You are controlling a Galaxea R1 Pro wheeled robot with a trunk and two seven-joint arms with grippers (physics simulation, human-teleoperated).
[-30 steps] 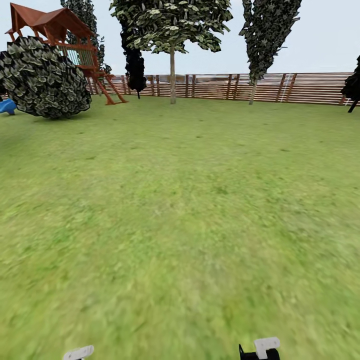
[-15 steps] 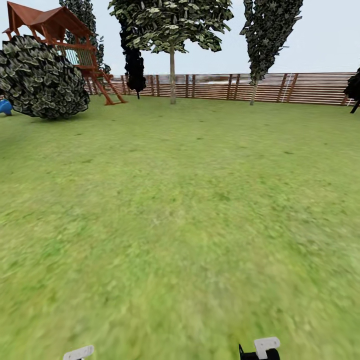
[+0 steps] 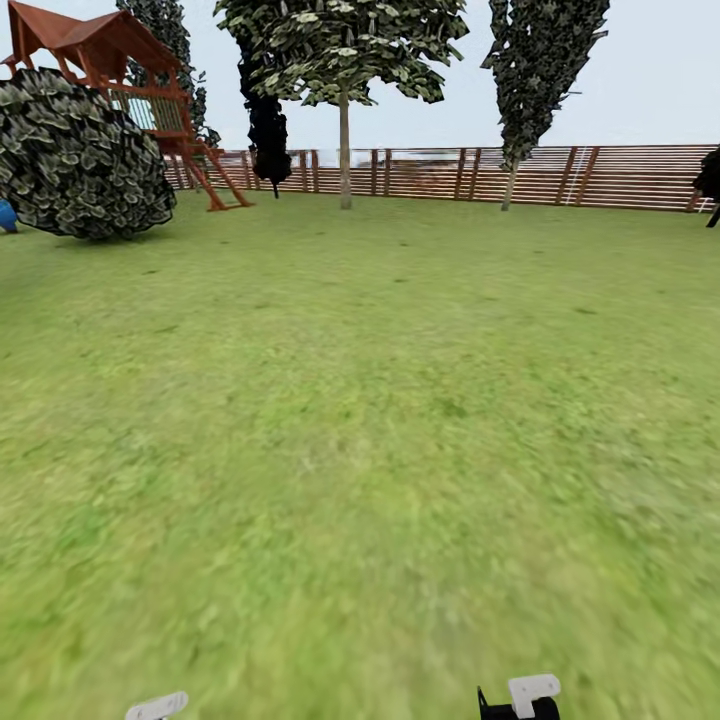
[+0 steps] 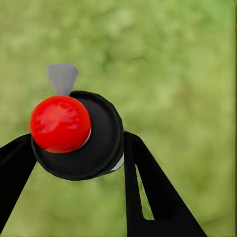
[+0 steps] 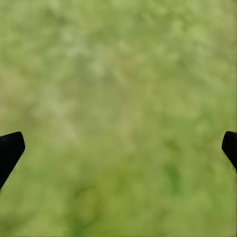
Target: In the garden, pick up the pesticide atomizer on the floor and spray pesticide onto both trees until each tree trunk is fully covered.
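Observation:
In the left wrist view my left gripper [image 4: 79, 170] is shut on the pesticide atomizer [image 4: 96, 143], a stubby black body with a red cap [image 4: 60, 123] and a grey nozzle, hanging over grass. My right gripper [image 5: 118, 148] stands open over bare lawn, its black fingertips [image 5: 10, 148] far apart with nothing between them. In the head view the garden lawn [image 3: 360, 420] stretches to the slatted fence [image 3: 620, 178]. A leafy tree with a pale bare trunk [image 3: 345, 155] stands far off by the fence. A narrower tree [image 3: 508, 185] is to its right.
A large round bush [image 3: 80, 155] and a red-roofed play tower [image 3: 130, 70] stand at the far left. A black narrow tree [image 3: 268, 130] rises by the fence. Pale parts of both arms show at the bottom edge of the head view.
The whole head view has shifted slightly, with the bush and the blue object sliding left, so the camera has moved. Both grippers stay as they were.

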